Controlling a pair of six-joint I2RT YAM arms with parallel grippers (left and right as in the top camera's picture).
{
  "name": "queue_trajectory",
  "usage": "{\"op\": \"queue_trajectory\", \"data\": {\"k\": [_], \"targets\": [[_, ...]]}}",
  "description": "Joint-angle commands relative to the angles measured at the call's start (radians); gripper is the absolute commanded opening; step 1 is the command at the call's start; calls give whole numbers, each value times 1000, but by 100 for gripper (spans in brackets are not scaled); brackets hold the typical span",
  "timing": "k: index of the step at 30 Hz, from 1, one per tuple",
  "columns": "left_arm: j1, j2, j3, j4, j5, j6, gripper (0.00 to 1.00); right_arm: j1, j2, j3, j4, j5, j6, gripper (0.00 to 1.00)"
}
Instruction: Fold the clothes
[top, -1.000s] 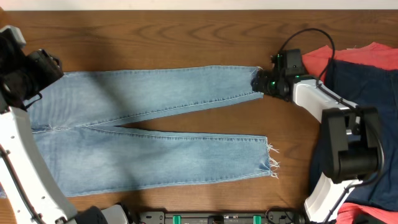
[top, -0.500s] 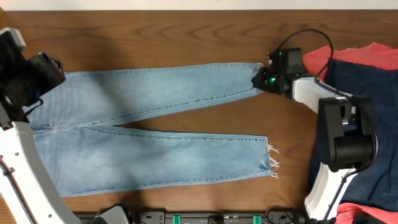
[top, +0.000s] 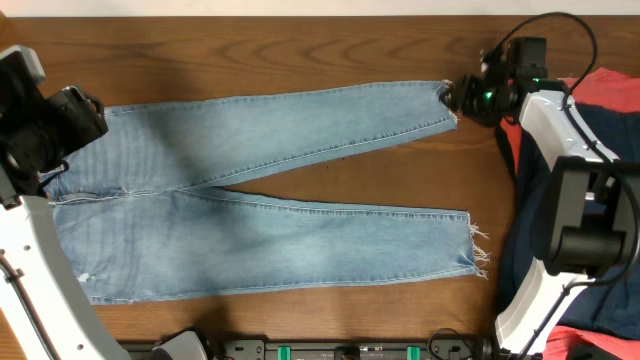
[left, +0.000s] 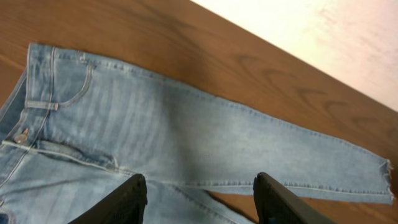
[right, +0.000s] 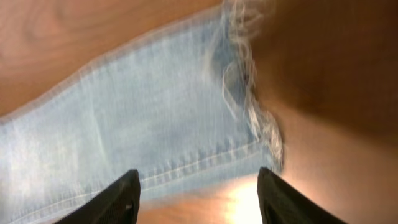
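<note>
Light-blue jeans (top: 270, 240), frayed whitish hems

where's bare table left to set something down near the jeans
Free: the wood strip beyond the upper leg, and the wedge between the legs near the hems. Crowded: right side, with right gripper, navy garment, red garment.

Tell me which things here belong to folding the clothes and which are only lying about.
For the job:
light-blue jeans, spread flat

Only lying about:
dark navy garment, at the right edge
red-orange garment, partly under the navy one
</note>
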Motion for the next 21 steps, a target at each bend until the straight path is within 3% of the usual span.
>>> {"op": "queue_trajectory", "data": {"k": [1, 6, 10, 17, 21], "targets": [[-3, -7, 6, -15, -31, 26, 57, 5, -114, 30, -118, -26, -129, 59], [1, -14, 6, -47, -50, 26, 60, 20, -239, 29, -381, -14, -131, 59], [7, -31, 6, -91, -202, 21, 63, 61, -330, 27, -549, 39, -131, 61], [112, -50, 5, -112, -227, -66, 64, 198, -397, 8, -734, 267, 8, 65], [209, -31, 3, -117, -240, -128, 64, 261, -397, -89, -724, 310, 59, 66]]}}
